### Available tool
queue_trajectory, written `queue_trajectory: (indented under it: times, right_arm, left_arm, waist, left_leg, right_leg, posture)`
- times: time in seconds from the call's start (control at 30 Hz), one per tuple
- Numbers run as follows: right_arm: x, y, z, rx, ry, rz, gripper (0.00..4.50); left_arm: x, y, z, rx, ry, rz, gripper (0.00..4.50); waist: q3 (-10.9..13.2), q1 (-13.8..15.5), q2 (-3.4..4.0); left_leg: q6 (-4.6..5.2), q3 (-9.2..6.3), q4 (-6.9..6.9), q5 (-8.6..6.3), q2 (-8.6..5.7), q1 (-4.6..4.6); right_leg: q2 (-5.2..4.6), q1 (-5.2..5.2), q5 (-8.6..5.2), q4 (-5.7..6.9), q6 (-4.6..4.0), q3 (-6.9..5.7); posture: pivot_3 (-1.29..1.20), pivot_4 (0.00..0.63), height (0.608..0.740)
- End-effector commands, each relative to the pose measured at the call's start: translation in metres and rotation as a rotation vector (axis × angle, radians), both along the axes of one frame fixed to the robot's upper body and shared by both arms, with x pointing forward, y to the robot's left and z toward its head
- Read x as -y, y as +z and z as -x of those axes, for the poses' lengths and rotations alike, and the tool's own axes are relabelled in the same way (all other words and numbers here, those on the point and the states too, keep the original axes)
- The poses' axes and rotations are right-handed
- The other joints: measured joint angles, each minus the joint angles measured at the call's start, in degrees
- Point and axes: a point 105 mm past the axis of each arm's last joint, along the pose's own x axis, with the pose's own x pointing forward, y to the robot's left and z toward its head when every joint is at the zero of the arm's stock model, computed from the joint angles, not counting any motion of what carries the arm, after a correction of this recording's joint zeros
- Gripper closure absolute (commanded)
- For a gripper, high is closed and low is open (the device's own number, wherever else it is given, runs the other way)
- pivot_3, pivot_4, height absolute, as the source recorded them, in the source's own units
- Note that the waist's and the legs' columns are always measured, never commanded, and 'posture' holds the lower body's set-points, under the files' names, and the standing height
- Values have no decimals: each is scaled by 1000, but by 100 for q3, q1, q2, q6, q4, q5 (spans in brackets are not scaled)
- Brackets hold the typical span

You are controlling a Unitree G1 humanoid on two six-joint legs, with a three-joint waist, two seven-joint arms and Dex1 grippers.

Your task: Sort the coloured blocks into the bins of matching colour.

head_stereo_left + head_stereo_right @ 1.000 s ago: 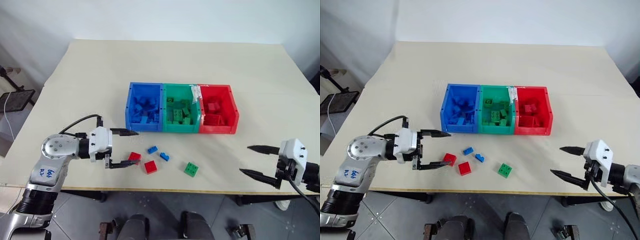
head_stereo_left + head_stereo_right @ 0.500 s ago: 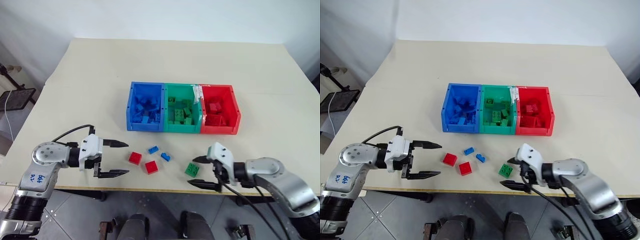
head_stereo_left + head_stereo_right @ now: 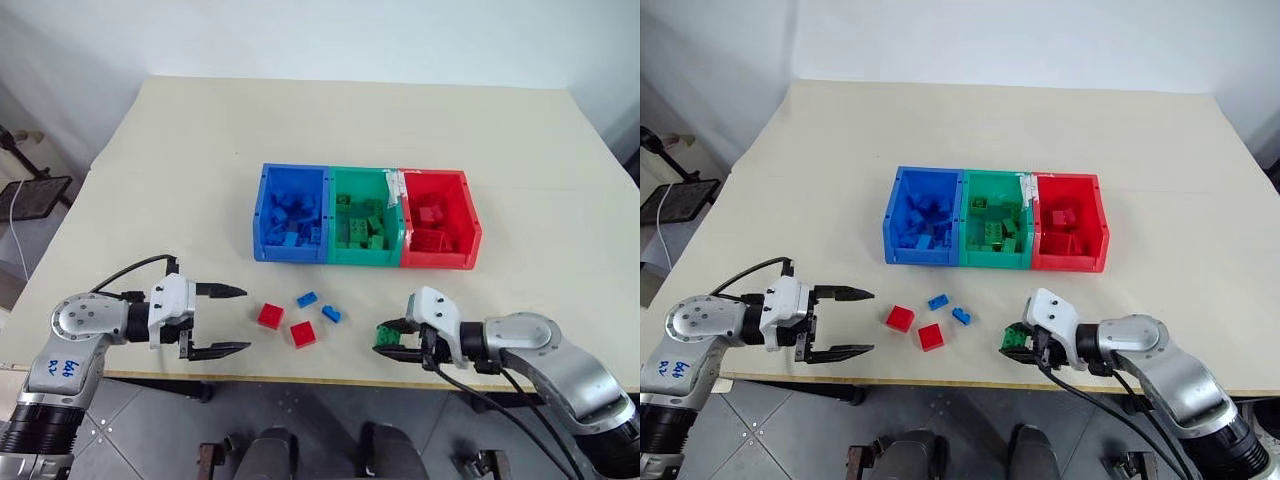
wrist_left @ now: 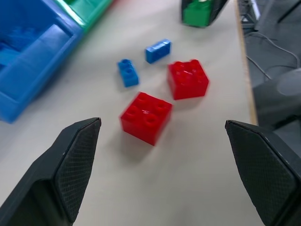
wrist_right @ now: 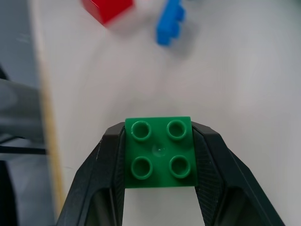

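Most blocks lie in the bins (image 3: 365, 258), my right gripper (image 3: 388, 341) clamps the green block (image 5: 160, 152) at the bench (image 3: 150, 180) edge, and my empty, spread left gripper (image 3: 230, 320) faces two red blocks (image 3: 285, 325) and two blue blocks (image 3: 318, 306).

The two head views look forward and down from above the near edge of the surface (image 3: 150, 150), taking in its whole top, the three bins (image 3: 365, 230) and both arms. The left wrist view looks low along its own arm at two red blocks (image 4: 146, 117). The right wrist view sits very close over a green block (image 5: 160, 153). The left wrist view and head views share the loose blocks.
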Motion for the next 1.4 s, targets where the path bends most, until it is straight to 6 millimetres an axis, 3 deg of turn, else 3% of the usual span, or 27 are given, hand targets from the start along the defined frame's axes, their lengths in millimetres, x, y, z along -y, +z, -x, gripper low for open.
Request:
queue_trajectory:
  times: [0.03,0.2,0.37,0.47,0.53,0.67,0.9,1.0,1.1,1.17,1.27,1.4]
  right_arm:
    - [-7,61,-31,149,-65,-220,3001]
    - [1,111,-87,322,-224,-311,3001]
    - [10,121,-132,410,-306,-241,3001]
    - [4,117,-140,364,-279,-254,1964]
    - [-1,123,-132,391,-237,-291,1340]
    - [2,123,-100,406,-111,-350,24]
    - [49,99,-36,383,0,-322,24]
    - [72,79,-9,369,39,-199,24]
    - [93,58,20,249,61,-114,24]
    - [98,52,25,226,52,-98,24]
    - [104,49,24,258,21,-59,24]
    - [102,44,28,246,21,-59,24]
  left_arm:
    - [4,26,-9,107,60,95,0]
    - [-9,29,-18,113,173,124,0]
    - [-19,28,-22,116,240,93,0]
    - [-26,29,-23,85,273,82,0]
    - [-26,31,-20,54,271,101,0]
    - [-34,34,-20,63,303,99,0]
    - [-53,32,-28,98,331,45,0]
    - [-58,27,-27,95,279,-48,0]
    - [-64,17,-29,80,230,-179,0]
    - [-47,17,-25,70,112,-216,0]
    - [3,16,-9,10,-142,-272,0]
    - [49,25,-9,8,-242,-222,0]
  waist:
    - [0,-48,1]
    - [0,-125,1]
    - [2,-143,4]
    - [2,-176,4]
    - [3,-208,5]
    - [3,-245,6]
    - [4,-152,6]
    - [4,-117,6]
    - [4,-72,6]
    - [4,-72,6]
    - [4,-59,5]
    - [4,19,5]
  left_leg:
    - [-1,2,0,0,2,1]
    - [-6,-2,-3,0,2,1]
    - [-6,4,-12,-1,-2,-2]
    - [-7,5,-12,-1,2,-4]
    - [-7,2,-14,-1,4,-4]
    - [-8,-7,-17,-3,5,-6]
    - [-7,8,-13,-6,0,-5]
    - [-7,26,-10,-6,9,2]
    - [-6,71,-10,-6,9,2]
    - [-3,82,-10,-8,9,4]
    - [-1,90,2,-9,10,4]
    - [-1,87,4,-9,11,3]
  right_leg:
    - [0,-1,2,1,-2,0]
    - [-1,-18,3,27,-6,-5]
    - [-2,-24,3,24,-6,-8]
    - [0,-25,3,22,-6,-12]
    - [0,-26,3,25,-6,-17]
    - [-3,-26,4,28,-6,-18]
    - [-3,-18,4,15,-5,-23]
    - [-1,-18,4,13,-6,-22]
    - [0,-16,4,11,-6,-22]
    - [-1,-14,4,8,-6,-21]
    - [-3,-13,6,11,-8,-15]
    - [-3,-15,6,15,-8,-14]
  posture:
    - [0,150,740]
    - [0,150,740]
    - [0,150,740]
    - [0,150,740]
    - [0,150,740]
    - [0,150,740]
    - [0,150,740]
    - [0,150,740]
    - [0,150,740]
    - [0,150,740]
    - [0,150,740]
    - [0,150,740]
